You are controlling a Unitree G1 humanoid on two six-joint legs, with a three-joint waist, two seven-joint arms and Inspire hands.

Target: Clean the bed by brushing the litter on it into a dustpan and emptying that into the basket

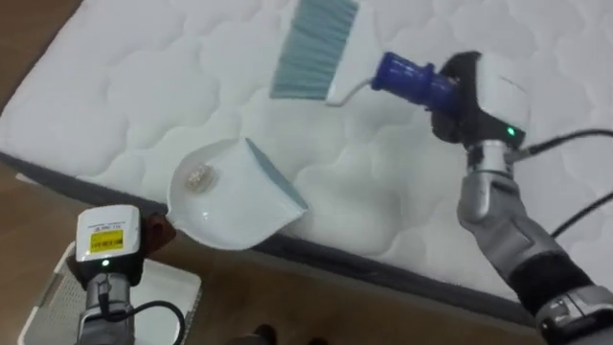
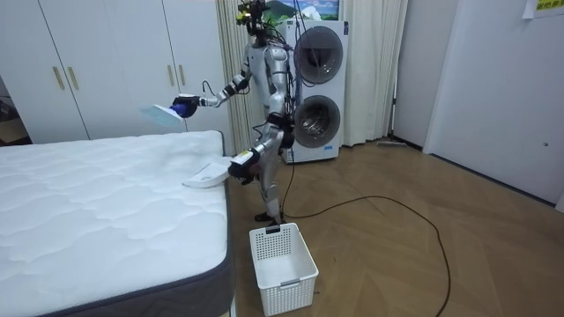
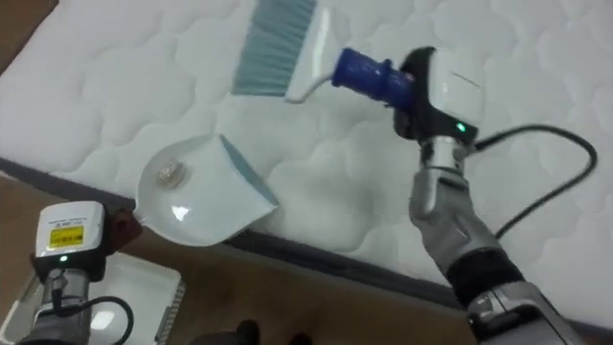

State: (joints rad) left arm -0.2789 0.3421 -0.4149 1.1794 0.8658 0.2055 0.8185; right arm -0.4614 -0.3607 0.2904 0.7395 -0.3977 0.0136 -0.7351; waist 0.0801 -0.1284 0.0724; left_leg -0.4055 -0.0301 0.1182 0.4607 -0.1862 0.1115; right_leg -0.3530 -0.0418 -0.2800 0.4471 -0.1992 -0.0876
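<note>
Eye views: Right hand (image 1: 458, 88) is wrapped round the blue handle of the brush (image 1: 316, 53). The brush's long axis runs from the hand at right toward the upper left, bristle head leading, over the quilted mattress of the bed (image 1: 144, 86). The white dustpan (image 1: 230, 196) sits at the bed's near edge, partly overhanging it. Its straight lip faces right and up toward the brush, its rounded back toward the left hand (image 1: 153, 231). A small pale clump of debris (image 1: 198, 177) lies near the pan's back wall. The left hand grips the pan's handle at the rear. A white basket (image 1: 177, 287) is on the floor below that hand.

Room view: The robot stands at the bed's corner, by the long side. The right arm is stretched out over the mattress, the brush lifted clear of it. The dustpan is low, at the mattress edge. The basket stands on the floor beside the bed, near the robot's feet. Stacked washing machines (image 2: 317, 88) are behind the robot, and a wardrobe (image 2: 88, 62) is beyond the bed.
</note>
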